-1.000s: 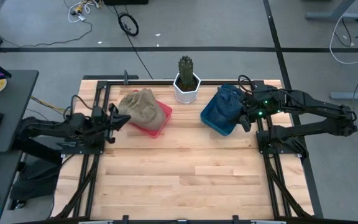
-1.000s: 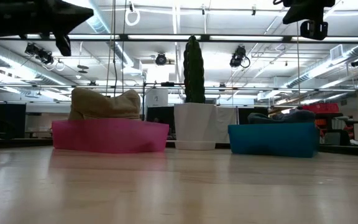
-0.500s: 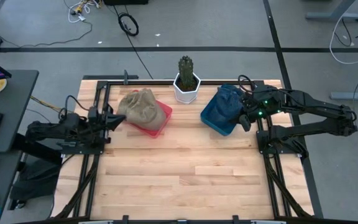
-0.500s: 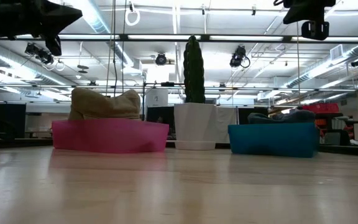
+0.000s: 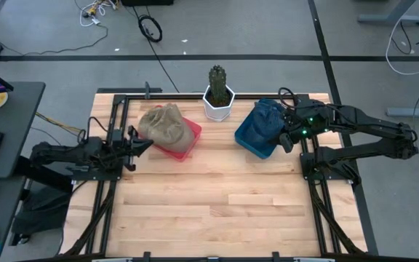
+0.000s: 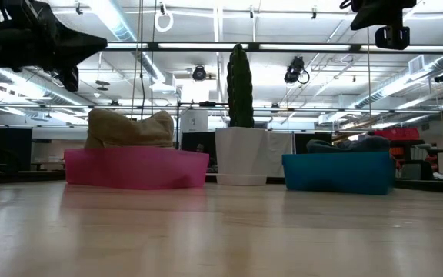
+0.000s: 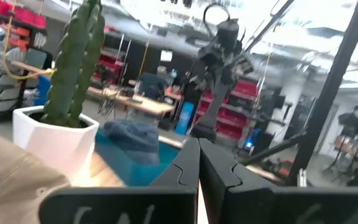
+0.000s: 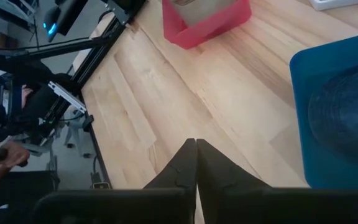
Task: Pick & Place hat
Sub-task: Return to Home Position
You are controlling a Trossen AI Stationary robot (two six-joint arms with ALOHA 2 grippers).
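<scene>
Wooden tabletop (image 5: 217, 211) wide open between left hand (image 5: 147, 144) and right hand (image 5: 286, 142), fingers together, at opposite side edges.

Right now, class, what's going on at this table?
Nothing is being handled. The brown cap lies in the red bin and a blue cap in the blue bin, either side of the potted cactus. The left tool hangs shut and empty beside the red bin, the right tool likewise beside the blue bin.

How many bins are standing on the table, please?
2. The red bin is left of the cactus pot, holding a brown cap; the blue bin is right of it. None seems hidden.
</scene>
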